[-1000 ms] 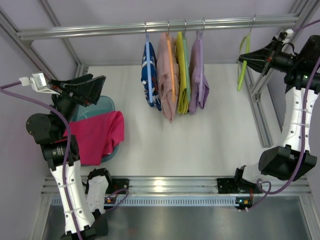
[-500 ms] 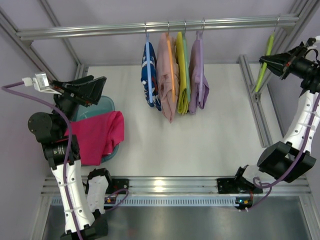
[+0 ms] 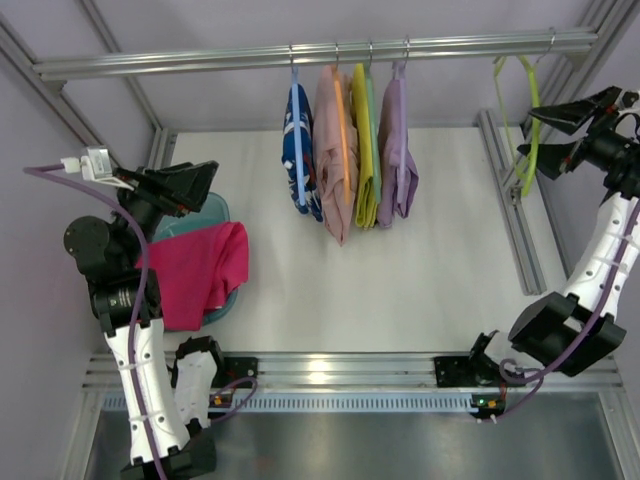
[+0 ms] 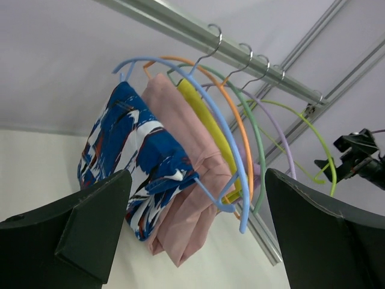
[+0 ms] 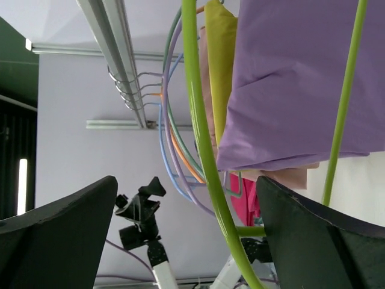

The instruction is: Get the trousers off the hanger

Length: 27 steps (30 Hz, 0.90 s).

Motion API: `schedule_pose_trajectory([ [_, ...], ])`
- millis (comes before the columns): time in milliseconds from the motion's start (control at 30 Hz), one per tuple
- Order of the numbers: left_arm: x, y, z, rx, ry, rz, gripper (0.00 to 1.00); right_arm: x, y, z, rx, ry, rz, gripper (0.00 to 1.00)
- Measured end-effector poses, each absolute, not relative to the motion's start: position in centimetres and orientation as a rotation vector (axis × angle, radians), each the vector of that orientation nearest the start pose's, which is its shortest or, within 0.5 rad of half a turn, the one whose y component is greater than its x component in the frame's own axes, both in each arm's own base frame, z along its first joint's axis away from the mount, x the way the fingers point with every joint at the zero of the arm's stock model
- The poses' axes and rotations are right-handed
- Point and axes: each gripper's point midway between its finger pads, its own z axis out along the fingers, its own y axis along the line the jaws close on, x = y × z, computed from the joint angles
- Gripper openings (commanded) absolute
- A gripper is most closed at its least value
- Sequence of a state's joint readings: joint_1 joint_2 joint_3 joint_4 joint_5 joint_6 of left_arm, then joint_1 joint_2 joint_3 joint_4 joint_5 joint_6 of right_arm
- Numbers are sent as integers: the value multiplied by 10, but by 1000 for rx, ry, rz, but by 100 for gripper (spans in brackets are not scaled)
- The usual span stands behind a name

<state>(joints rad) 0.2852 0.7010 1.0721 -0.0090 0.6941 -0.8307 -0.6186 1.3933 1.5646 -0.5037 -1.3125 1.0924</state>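
With the trousers [image 3: 195, 270] dropped on the tub [image 3: 216, 206], the bare hanger [image 3: 527, 110] hangs free, right fingers [image 3: 575, 107] spread empty (left fingers [image 3: 185, 182] too).

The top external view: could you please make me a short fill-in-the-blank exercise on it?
1. The trousers lie over a teal tub beside the ___ arm.
2. The lime-green hanger hangs on the rail carrying ___ garments.
3. The right gripper has its jaws ___ around the hanger.
4. The hung garment nearest that hanger is ___ in colour.
Missing words: left; no; open; lilac.
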Motion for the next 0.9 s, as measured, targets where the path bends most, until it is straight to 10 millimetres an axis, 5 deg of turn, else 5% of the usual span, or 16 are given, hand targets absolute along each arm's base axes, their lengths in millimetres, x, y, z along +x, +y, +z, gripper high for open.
schedule_pose_trajectory([
  [233, 255, -65, 425, -153, 1521, -842, 99, 295, -8, 433, 640, 1792, 1332, 99],
  [500, 256, -60, 373, -188, 1713, -790, 98, 296, -58, 392, 770, 1849, 975, 99],
  [633, 252, -56, 361, -175, 1796, -734, 98, 292, -73, 403, 673, 1866, 838, 99],
  [767, 252, -46, 355, -148, 1882, -632, 98, 276, -57, 440, 399, 1853, 732, 99],
  [900, 251, -31, 340, -127, 1981, -507, 98, 260, -2, 452, 90, 1876, 685, 99],
])
